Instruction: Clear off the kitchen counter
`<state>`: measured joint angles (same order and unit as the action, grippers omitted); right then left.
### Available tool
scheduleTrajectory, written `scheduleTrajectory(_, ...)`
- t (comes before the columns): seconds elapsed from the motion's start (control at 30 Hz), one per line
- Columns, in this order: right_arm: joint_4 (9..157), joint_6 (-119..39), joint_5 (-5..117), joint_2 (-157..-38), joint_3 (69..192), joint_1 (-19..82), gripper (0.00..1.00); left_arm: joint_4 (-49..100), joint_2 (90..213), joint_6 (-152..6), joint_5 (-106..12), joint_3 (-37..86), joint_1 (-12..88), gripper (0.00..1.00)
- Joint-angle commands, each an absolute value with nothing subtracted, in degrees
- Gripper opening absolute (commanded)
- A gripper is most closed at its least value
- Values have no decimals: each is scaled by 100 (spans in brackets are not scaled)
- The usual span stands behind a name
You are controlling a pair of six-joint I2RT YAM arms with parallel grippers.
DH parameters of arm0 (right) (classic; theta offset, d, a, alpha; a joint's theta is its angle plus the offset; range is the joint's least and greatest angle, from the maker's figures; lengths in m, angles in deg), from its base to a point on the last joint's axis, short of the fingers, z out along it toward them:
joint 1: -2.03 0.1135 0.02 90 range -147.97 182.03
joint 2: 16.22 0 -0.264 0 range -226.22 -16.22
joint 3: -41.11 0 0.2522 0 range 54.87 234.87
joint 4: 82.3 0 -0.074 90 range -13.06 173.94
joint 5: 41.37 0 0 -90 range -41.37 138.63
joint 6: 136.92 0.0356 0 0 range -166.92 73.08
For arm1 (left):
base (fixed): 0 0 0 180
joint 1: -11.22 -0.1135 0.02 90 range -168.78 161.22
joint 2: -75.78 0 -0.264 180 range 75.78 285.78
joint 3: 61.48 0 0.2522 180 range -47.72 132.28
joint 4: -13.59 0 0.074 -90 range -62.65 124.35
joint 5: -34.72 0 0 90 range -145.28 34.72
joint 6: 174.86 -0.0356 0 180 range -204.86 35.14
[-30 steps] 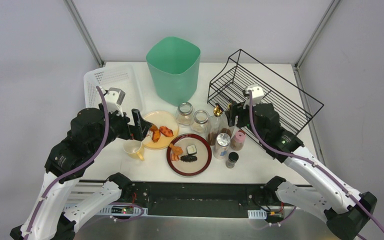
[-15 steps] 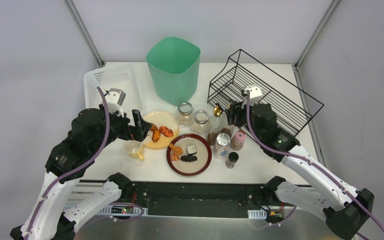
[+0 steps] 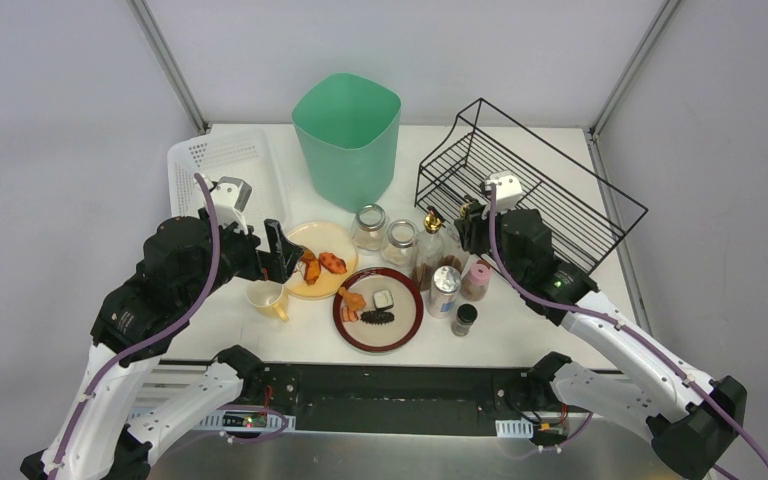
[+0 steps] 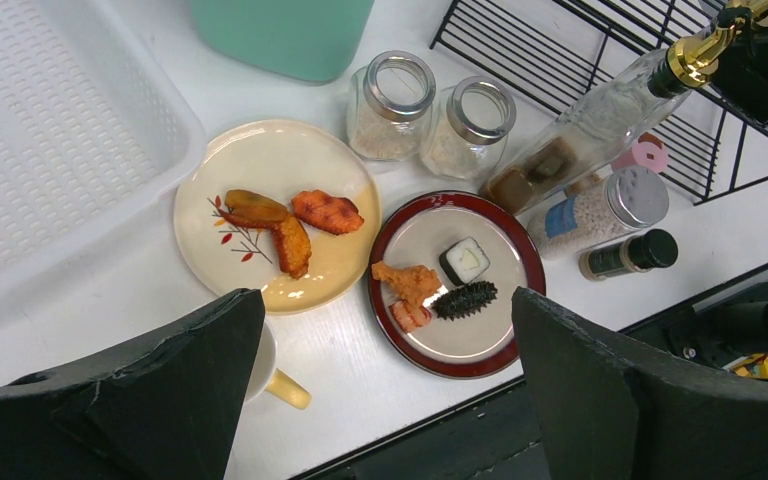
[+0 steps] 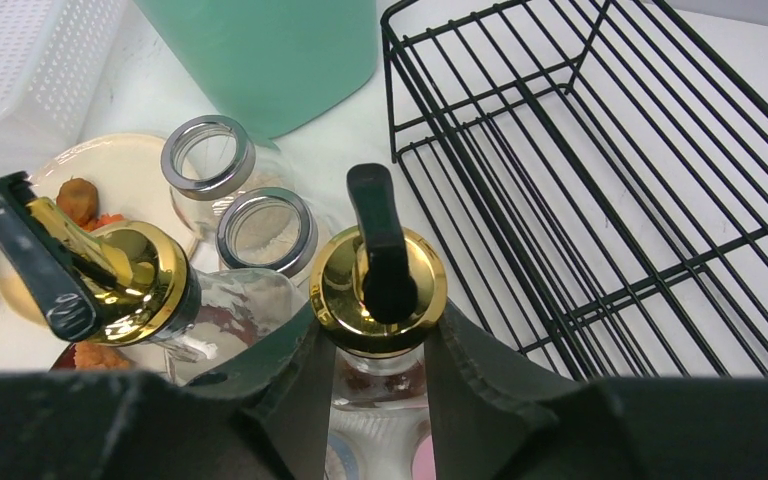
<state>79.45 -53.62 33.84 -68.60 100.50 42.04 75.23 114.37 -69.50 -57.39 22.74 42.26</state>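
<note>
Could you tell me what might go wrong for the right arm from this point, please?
1. The right end effector straddles one gold-capped bottle close beside a second bottle; lifting it could knock the neighbour over.
2. Held at its smooth cap, the bottle might slip.
3. The wire rack stands close; a swing could clip it.
</note>
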Motion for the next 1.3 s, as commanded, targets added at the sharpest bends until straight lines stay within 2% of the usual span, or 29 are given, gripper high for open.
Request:
scheduleTrajectory(0.0, 8274, -5383, 3522, -6781, 10303, 4293, 9, 7450, 11397, -7090, -5918, 2246, 4215, 100)
scheduleTrajectory(0.17, 8281, -5586, 3400, -6811, 10592, 4393, 0, 7475, 11364, -7135, -5953, 2258, 4215, 100)
scheduleTrajectory(0.67, 7896, -5857, 3106, -6580, 11607, 4539, 0, 7480, 11321, -7229, -6007, 2101, 4215, 100)
scheduleTrajectory(0.9, 7354, -5989, 3084, -6516, 12477, 4544, 0, 7471, 11298, -7247, -5994, 2014, 4215, 100)
scheduleTrajectory(1.27, 6720, -6986, 2202, -6799, 13829, 4539, 0, 7375, 11391, -7276, -5902, 1869, 4215, 100)
